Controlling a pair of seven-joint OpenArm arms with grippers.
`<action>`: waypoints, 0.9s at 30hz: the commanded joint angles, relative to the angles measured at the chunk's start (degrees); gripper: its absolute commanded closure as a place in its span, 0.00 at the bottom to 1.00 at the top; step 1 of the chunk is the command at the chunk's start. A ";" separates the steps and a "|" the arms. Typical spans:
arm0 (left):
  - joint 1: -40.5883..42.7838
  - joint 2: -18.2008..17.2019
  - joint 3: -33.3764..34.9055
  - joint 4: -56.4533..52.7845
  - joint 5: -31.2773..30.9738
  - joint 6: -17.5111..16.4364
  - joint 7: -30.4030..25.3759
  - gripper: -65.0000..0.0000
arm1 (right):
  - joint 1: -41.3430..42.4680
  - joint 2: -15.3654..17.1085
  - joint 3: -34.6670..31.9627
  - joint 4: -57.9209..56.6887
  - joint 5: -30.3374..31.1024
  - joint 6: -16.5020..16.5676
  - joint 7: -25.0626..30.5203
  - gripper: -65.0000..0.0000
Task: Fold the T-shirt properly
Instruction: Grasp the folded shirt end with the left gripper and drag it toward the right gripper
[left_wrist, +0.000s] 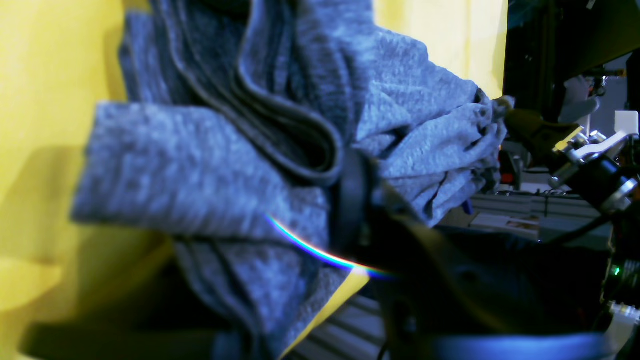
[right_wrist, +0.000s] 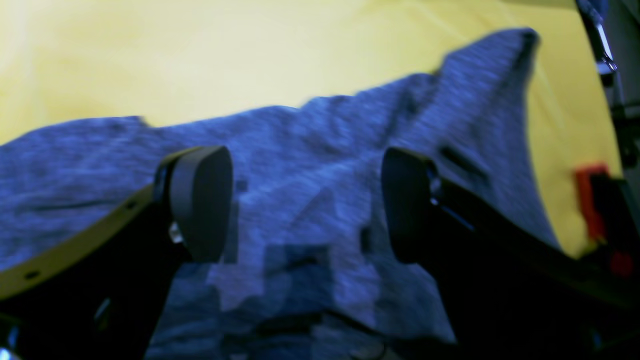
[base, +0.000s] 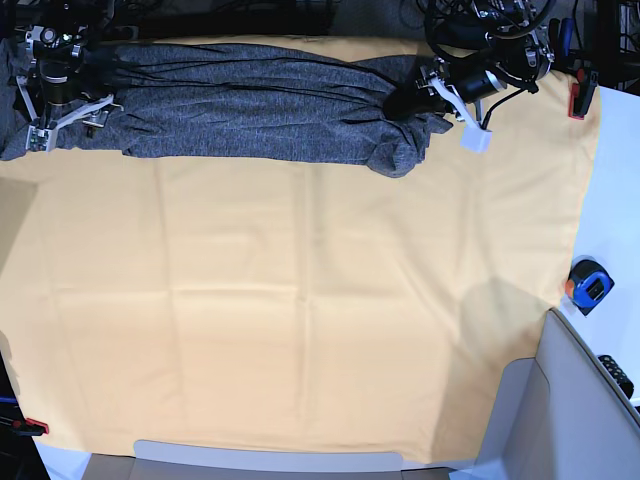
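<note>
We read no brand, label or writing anywhere. From the left of the base view, the right gripper (base: 62, 112) hangs over the T-shirt (base: 250, 105), which lies as a long, bunched band along the far edge of the yellow-orange table cloth (base: 300, 300); its left end is cut off by the frame. In the right wrist view its 2 pads (right_wrist: 202, 200) stand wide apart with nothing between them – the grey knit below is blurred. Further right, the left gripper (base: 412, 98) is closing on a gathered fold at the shirt's right end; its own wrist view shows the fabric bunched against a dark pad (left_wrist: 352, 200) – smeared and hard to read. A tape measure (base: 588, 285) sits at the far right.
</note>
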 joint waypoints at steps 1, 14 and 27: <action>-0.89 0.26 0.39 0.75 -1.60 -0.17 0.25 0.99 | 0.14 0.46 1.18 0.85 0.24 -0.21 1.17 0.29; -0.62 3.95 6.63 14.55 -1.68 -0.26 0.25 1.00 | -0.04 2.92 14.02 0.85 0.68 -0.12 1.17 0.29; -2.56 2.37 15.86 14.64 -1.51 -0.26 0.25 1.00 | -2.50 9.07 23.86 -0.99 6.39 -0.12 1.08 0.29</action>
